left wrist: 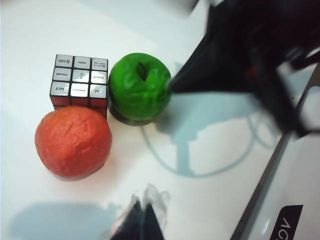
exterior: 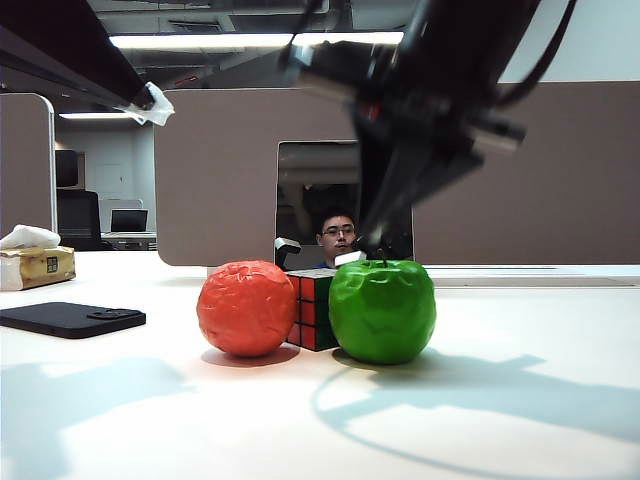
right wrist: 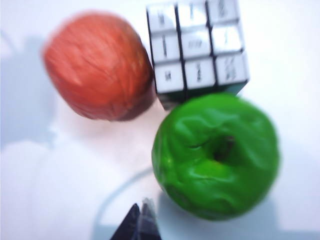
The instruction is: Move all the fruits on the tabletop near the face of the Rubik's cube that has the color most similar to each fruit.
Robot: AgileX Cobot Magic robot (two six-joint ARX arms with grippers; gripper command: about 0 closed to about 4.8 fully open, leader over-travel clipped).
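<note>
The Rubik's cube [exterior: 312,308] stands on the white tabletop [exterior: 500,420] with its white face up. The crinkly orange-red fruit [exterior: 246,308] rests against its left side, by red stickers. The green apple [exterior: 382,310] rests against its right side. All three show in the left wrist view, cube [left wrist: 79,81], orange fruit [left wrist: 73,141], apple [left wrist: 138,87], and in the right wrist view, cube [right wrist: 196,46], orange fruit [right wrist: 98,66], apple [right wrist: 215,155]. My right gripper [exterior: 375,236], blurred, hangs just above the apple, shut and empty [right wrist: 141,209]. My left gripper [exterior: 150,103] is high at upper left, shut and empty [left wrist: 142,206].
A black phone [exterior: 70,318] lies at the left of the table, with a tissue box [exterior: 35,262] behind it. A person [exterior: 338,238] is reflected in a dark glossy panel in front of the brown partition. The right arm [left wrist: 250,50] looms dark in the left wrist view.
</note>
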